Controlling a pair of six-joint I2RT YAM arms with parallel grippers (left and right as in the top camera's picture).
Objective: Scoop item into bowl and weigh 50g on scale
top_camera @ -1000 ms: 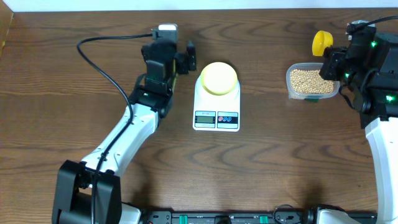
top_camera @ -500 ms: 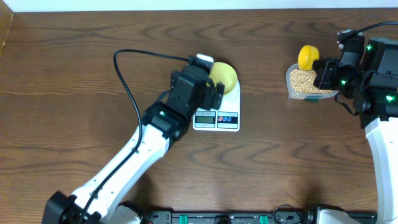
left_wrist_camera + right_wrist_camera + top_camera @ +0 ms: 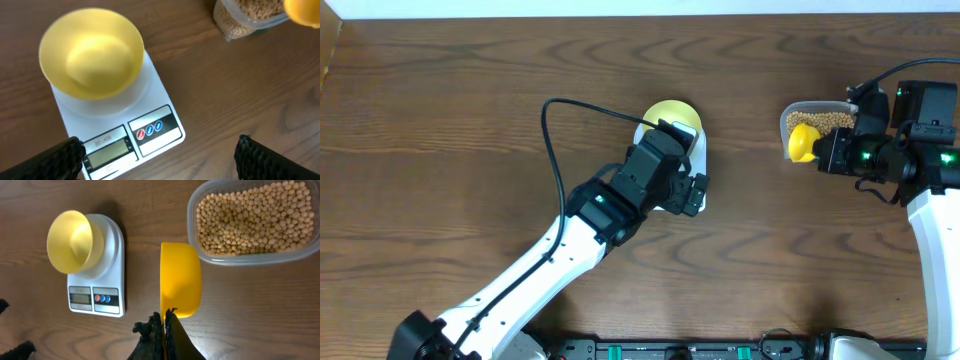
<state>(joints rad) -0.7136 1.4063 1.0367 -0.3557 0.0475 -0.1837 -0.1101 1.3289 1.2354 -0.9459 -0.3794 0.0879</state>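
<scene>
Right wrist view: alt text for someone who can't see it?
The shut right gripper holds a yellow plastic scoop beside a clear plastic container of small tan beans. Left of it, an empty pale yellow round bowl sits on a white digital scale on a brown wooden table.

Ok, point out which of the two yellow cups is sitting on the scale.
The paler yellow bowl, empty, on the platform of the white scale. The deeper-yellow scoop is instead pinched in the shut right gripper, off the scale near the clear container.
</scene>
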